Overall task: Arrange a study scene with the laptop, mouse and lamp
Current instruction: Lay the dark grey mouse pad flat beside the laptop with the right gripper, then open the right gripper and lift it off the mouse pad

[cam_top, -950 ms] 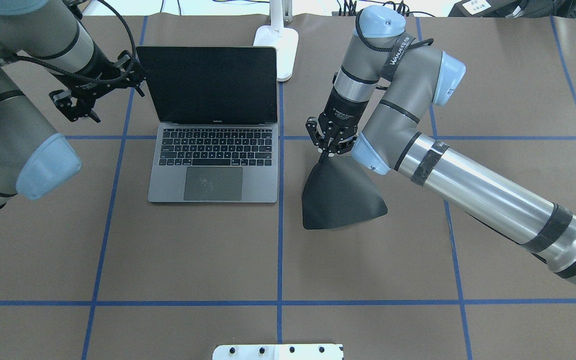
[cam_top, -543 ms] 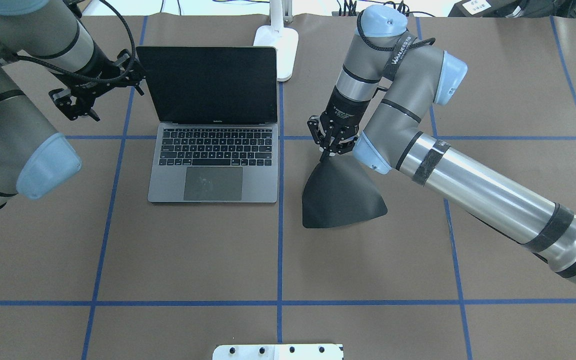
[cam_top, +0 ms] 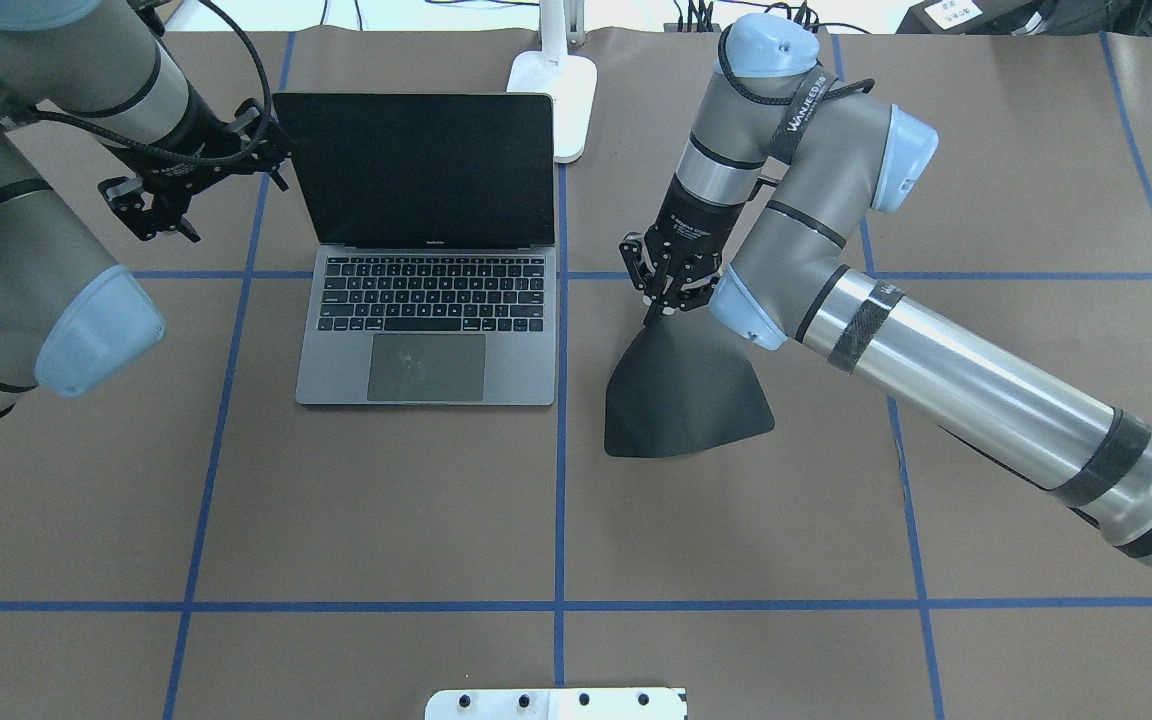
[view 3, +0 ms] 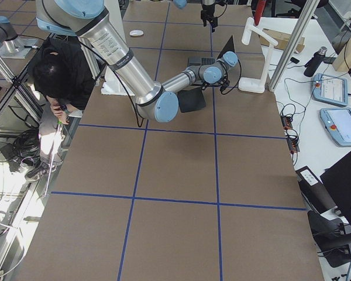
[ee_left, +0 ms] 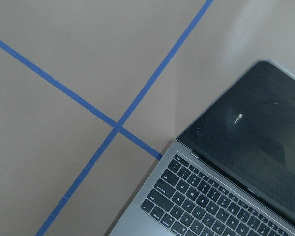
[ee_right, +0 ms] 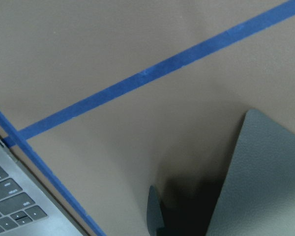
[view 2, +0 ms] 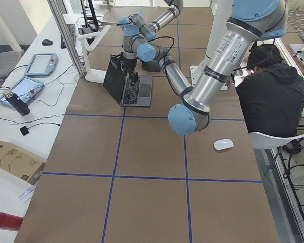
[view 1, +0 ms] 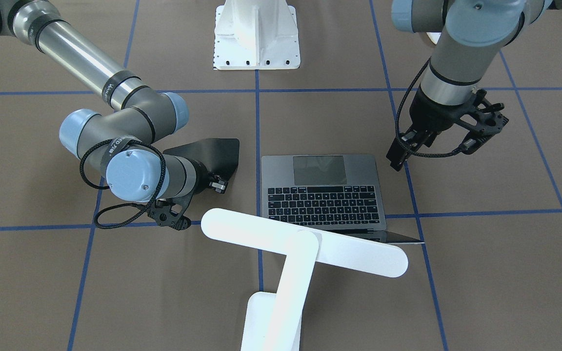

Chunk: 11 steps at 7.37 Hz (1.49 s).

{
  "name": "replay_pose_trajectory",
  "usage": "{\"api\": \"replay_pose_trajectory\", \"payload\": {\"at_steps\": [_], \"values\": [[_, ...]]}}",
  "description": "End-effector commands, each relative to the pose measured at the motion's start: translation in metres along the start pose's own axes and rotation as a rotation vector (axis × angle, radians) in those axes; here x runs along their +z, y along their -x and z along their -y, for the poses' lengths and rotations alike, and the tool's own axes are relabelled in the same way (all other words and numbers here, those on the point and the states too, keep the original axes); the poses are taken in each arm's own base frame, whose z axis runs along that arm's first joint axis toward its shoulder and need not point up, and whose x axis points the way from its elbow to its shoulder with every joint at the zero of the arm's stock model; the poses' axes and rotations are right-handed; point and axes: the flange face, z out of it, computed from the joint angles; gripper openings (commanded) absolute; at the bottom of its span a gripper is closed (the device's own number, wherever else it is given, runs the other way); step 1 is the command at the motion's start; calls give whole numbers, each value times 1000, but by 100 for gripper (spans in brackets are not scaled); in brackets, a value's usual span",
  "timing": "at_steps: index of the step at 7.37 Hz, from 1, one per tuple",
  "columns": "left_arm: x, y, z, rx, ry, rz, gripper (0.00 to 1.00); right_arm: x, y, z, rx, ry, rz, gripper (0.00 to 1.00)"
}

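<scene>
The laptop (cam_top: 426, 250) stands open left of the table's middle, its screen dark; it also shows in the front view (view 1: 325, 190). Behind it stands the white lamp, base (cam_top: 556, 90) on the table and bar head (view 1: 305, 241) high above the base. The white mouse (view 2: 223, 145) lies far off to the left, near my edge of the table. My right gripper (cam_top: 658, 305) is shut on the far corner of a black mat (cam_top: 681, 390) and holds that corner lifted. My left gripper (cam_top: 164, 228) hangs open beside the screen's left edge, holding nothing.
A white bolted pedestal (view 1: 256, 34) sits at the robot's side of the table. Blue tape lines cross the brown table cover. A seated person in black (view 2: 268, 91) is beside the table near the mouse. Screens and cables lie past the far edge.
My right gripper has crept a little farther from the robot and to the right, the mat's corner still in it. My left gripper has stayed put. The laptop has not moved.
</scene>
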Motion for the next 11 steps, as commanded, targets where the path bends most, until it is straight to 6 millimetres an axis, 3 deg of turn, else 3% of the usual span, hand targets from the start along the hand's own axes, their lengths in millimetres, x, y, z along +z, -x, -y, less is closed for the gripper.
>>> {"api": "replay_pose_trajectory", "payload": {"at_steps": [1, 4, 9, 10, 11], "values": [[0, -1, 0, 0, 0, -1, 100, -3, 0, 0, -12, -6, 11, 99], [0, -1, 0, 0, 0, 1, 100, -21, -2, 6, -62, -62, 58, 99], [6, 3, 2, -2, 2, 10, 100, -72, 9, 19, -175, -273, 169, 99], [3, 5, 4, 67, -2, -2, 100, -90, 4, 28, -170, -299, 182, 99], [11, 23, 6, 98, 2, 15, 100, -105, -15, 36, -173, -320, 193, 99]]}}
